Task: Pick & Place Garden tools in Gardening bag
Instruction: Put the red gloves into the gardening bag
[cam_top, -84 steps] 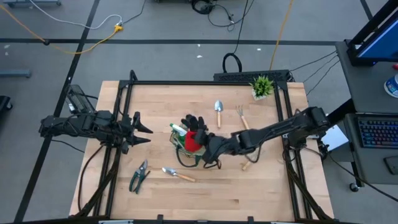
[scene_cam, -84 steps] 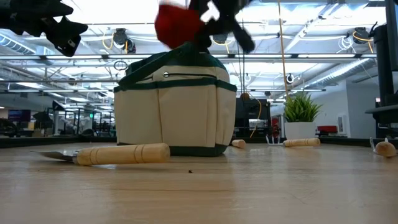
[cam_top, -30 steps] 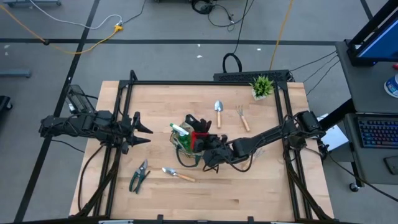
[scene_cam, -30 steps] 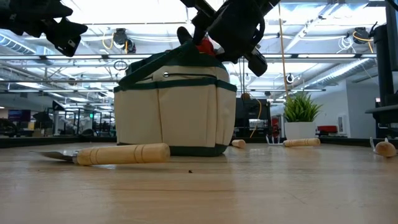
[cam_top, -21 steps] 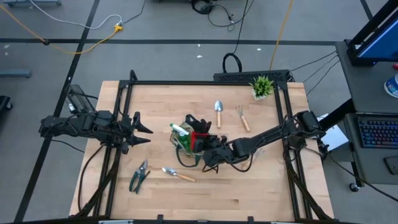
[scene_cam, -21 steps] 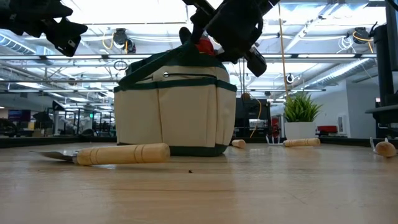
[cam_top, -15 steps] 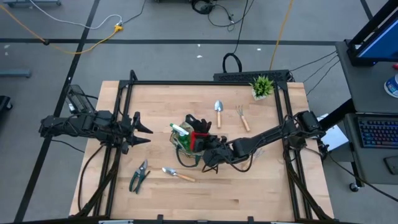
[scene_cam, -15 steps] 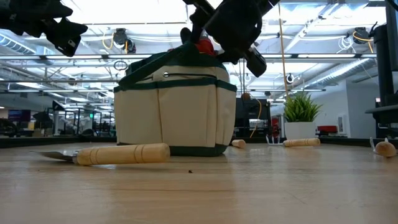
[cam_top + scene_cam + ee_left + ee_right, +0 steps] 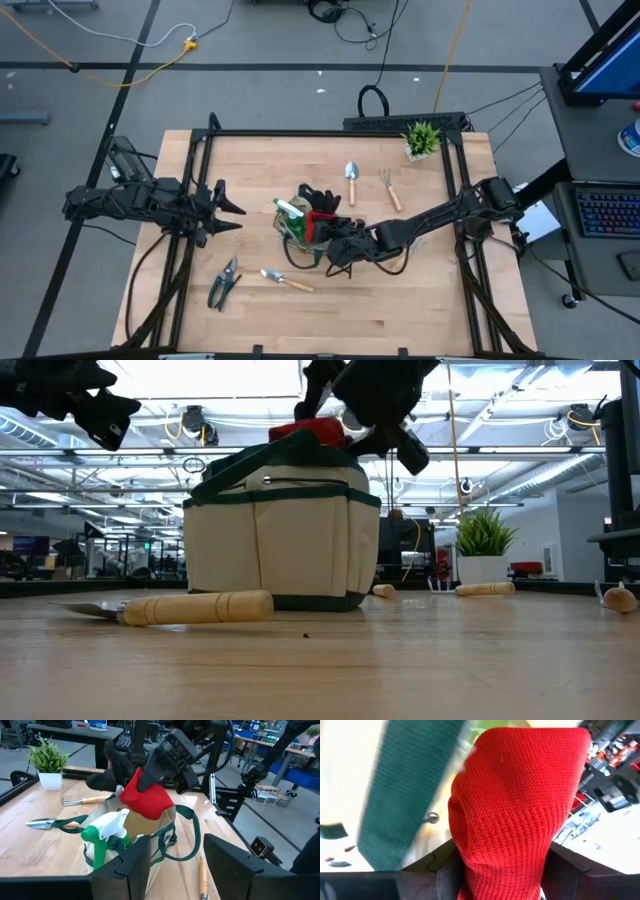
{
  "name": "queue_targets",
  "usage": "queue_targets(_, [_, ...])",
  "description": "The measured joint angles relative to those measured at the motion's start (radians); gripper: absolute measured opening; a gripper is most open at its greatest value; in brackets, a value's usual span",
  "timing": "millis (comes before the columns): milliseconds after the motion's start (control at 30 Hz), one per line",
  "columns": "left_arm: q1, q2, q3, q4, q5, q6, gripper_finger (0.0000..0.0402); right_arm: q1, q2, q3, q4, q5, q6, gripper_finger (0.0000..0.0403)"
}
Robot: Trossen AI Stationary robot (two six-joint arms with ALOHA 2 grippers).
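My right gripper (image 9: 152, 767) has its fingers pinching the red cuff of the red-and-black glove (image 9: 517, 805), right over the mouth of the gardening bag (image 9: 283, 530). In the right wrist view the red knit fills the gap between both fingers, with the bag's dark green trim just beside it. The glove's black fingers hang out over the far rim rather than inside.

My worry is that if I let go here, the glove drapes across the rim and slides off onto the worktop (image 9: 400, 300), because most of its length looks to lie outside the opening. The knit could also snag on my fingers as they part and ride back up with the arm. The green spray bottle (image 9: 102, 832) already stands in the near end of the bag, its white head poking out; pushing down hard could knock it over or tip this soft tote, and one dark looped handle (image 9: 187, 827) droops close enough to catch the gripper.

My left gripper (image 9: 225, 210) waits well apart over the worktop's left side, fingers spread. The pruners (image 9: 223, 283) and one trowel (image 9: 285, 280) lie near the front, the other trowel (image 9: 351, 181) and the hand fork (image 9: 389, 188) lie toward the back beside the potted plant (image 9: 421, 138).
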Motion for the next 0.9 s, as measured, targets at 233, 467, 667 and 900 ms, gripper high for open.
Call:
queue_targets(233, [0.0,0.0,0.0,0.0,0.0,0.0,0.0186,0.0,-0.025,0.001,-0.019,-0.031,0.015,0.0242])
queue_targets(467, [0.0,0.0,0.0,0.003,0.0,0.0,0.0186,0.002,-0.024,0.0,-0.032,-0.05,0.027,0.0262])
queue_targets(667, [0.0,0.0,0.0,0.003,-0.001,-0.001,0.0186,0.002,-0.024,0.0,-0.033,-0.05,0.034,0.0275])
queue_targets(900, [0.0,0.0,0.0,0.003,-0.002,-0.001,0.0186,0.002,-0.024,0.0,-0.033,-0.048,0.034,0.0284])
